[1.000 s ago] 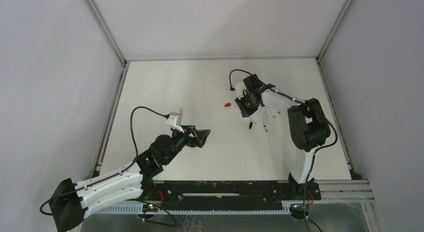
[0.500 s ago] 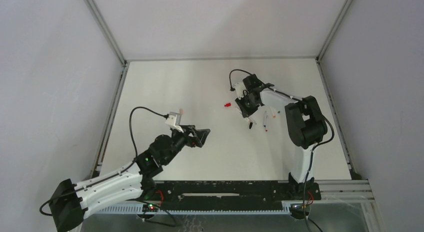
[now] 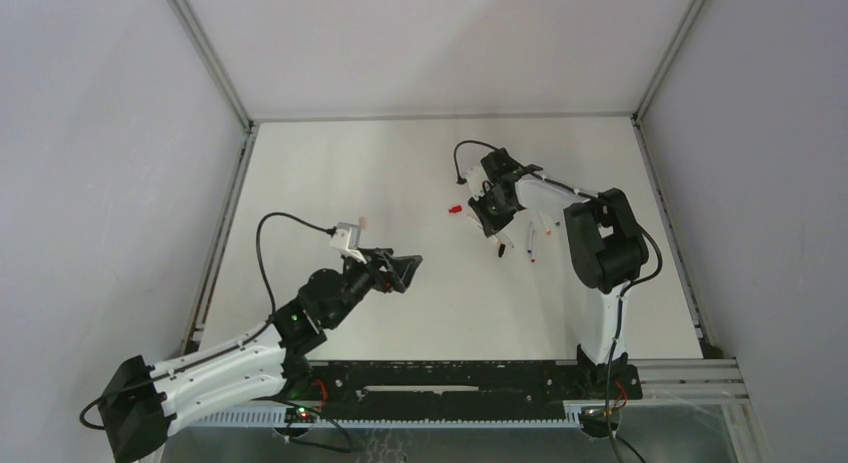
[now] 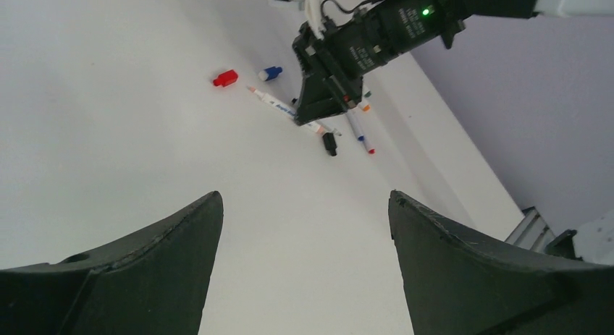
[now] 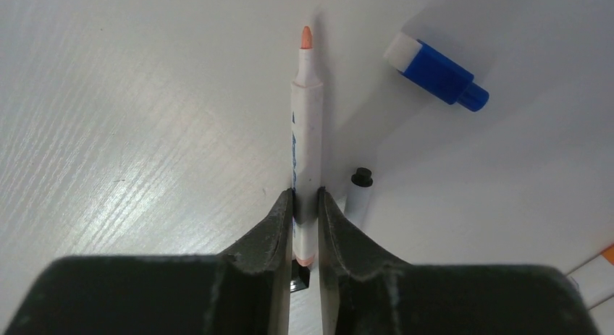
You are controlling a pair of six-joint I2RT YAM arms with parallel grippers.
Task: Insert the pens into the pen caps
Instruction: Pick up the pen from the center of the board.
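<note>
Though far from table (image 3: 350, 173) edges, R pincer (image 5: 306, 199) tight on pen (image 5: 305, 125).

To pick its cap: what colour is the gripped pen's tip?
The pen tip is pale orange; right wrist view.

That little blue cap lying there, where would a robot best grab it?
Probably take the blue cap across its wider middle, coming straight down with the jaws either side of its length. It lies flat on its side, and its narrow nub end gives less to pinch.
</note>
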